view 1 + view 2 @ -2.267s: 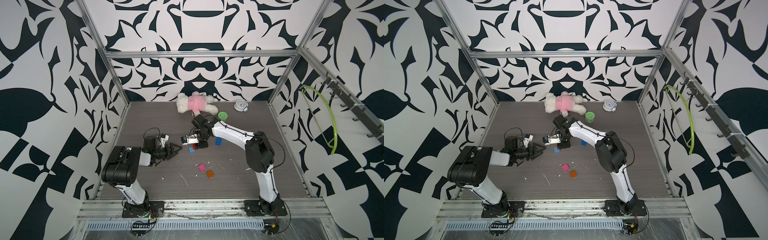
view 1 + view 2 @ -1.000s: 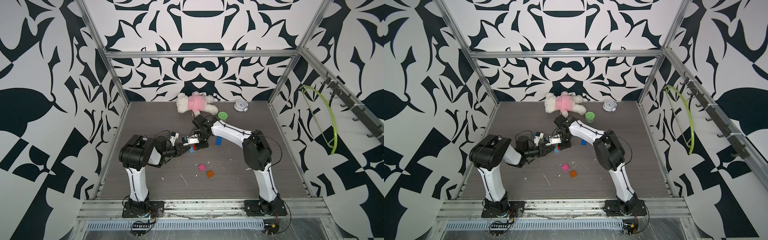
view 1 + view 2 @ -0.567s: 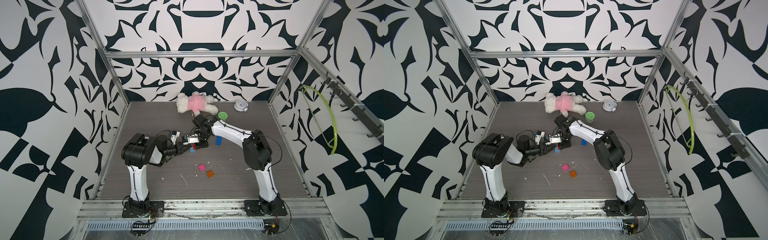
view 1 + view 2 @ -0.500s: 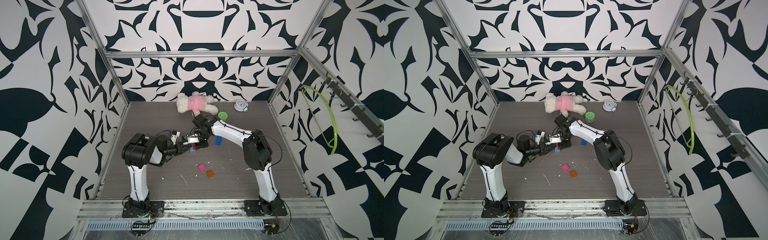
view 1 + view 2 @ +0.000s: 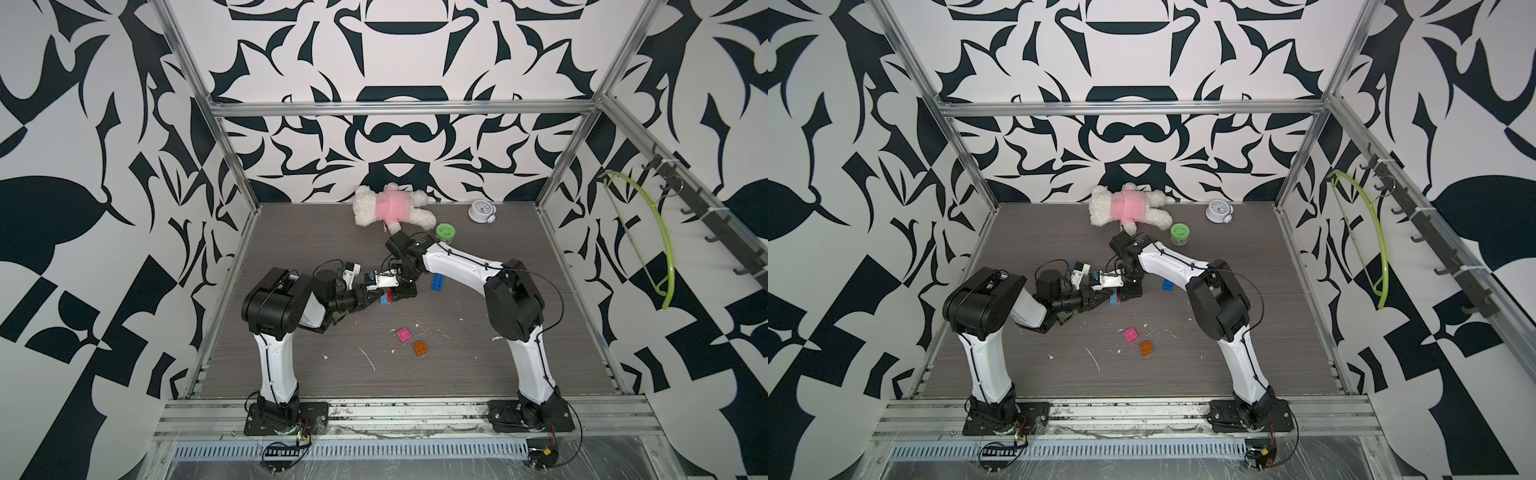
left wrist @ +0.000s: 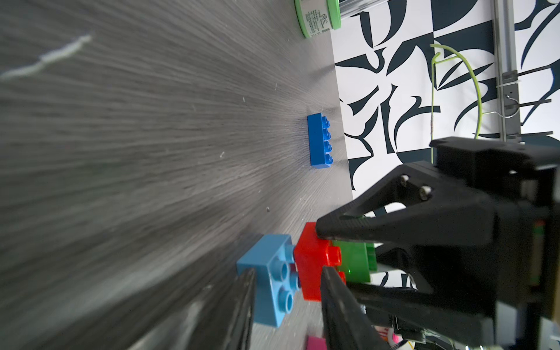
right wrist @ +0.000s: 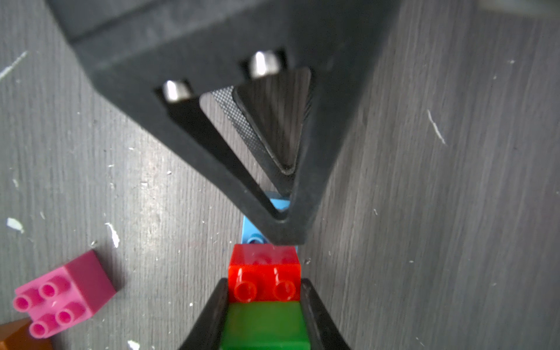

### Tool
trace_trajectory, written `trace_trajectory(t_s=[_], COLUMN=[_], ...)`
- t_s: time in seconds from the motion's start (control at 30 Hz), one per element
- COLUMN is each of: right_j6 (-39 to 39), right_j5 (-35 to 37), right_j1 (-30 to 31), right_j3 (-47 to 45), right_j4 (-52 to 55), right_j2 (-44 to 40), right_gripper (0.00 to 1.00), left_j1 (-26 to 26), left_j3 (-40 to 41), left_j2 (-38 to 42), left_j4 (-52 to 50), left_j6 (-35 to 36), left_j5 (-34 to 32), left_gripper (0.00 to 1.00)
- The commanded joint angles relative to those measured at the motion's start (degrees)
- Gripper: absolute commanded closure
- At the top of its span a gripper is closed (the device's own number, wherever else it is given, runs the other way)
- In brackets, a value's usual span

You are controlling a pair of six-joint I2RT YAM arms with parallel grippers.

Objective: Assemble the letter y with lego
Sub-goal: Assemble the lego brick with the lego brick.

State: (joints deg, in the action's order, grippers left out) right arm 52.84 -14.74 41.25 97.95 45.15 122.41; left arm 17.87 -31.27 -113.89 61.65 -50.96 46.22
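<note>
In both top views the grey wood-grain worktop (image 5: 291,241) fills the lower middle. It is flecked with white scraps (image 5: 368,358) and boxed in by aluminium posts (image 5: 232,153) and black-and-white patterned walls (image 5: 83,124). At its far edge, upper centre, lie a plush toy (image 5: 388,210), a green tub (image 5: 445,232) and a small clock (image 5: 481,212). A green hanger (image 5: 648,232) hangs on the right wall. At mid-frame my left end effector (image 5: 379,298) and right end effector (image 5: 397,294) are tip to tip over the light blue brick (image 5: 385,302). The dark blue brick (image 5: 437,282) lies just right of them. The pink brick (image 5: 403,333) and orange brick (image 5: 420,347) sit near each other, lower in the frame.

From my left wrist, the dark blue brick (image 6: 318,141) lies flat, studs up, on streaked grain. My left fingers (image 6: 339,306) stand a narrow gap apart astride the light blue brick (image 6: 269,272); whether they pinch it I cannot tell. The red brick (image 6: 312,260) is right at its studs, with the green brick (image 6: 354,263) joined beyond.

From my right wrist, my right end effector is clamped on the red-and-green pair, its fingers (image 7: 216,306) flanking both. The pink brick (image 7: 63,297) lies apart on speckled grain.
</note>
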Motion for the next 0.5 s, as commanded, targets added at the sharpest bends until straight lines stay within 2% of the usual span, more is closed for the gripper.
trace_trajectory(t_s=[0.0, 0.47], right_j6=[-1.6, -2.7], right_j5=[0.1, 0.9], right_j1=[0.0, 0.6], right_j3=[1.2, 1.1], right_j4=[1.3, 2.6], right_j2=[-1.9, -1.1], right_gripper=[0.71, 0.72], left_j1=[1.3, 1.5], left_j3=[1.9, 2.3], left_j2=[-1.6, -1.4], left_j4=[-7.0, -10.4], left_j6=[1.4, 3.7], left_j5=[-1.4, -2.3], left_gripper=[0.61, 0.67])
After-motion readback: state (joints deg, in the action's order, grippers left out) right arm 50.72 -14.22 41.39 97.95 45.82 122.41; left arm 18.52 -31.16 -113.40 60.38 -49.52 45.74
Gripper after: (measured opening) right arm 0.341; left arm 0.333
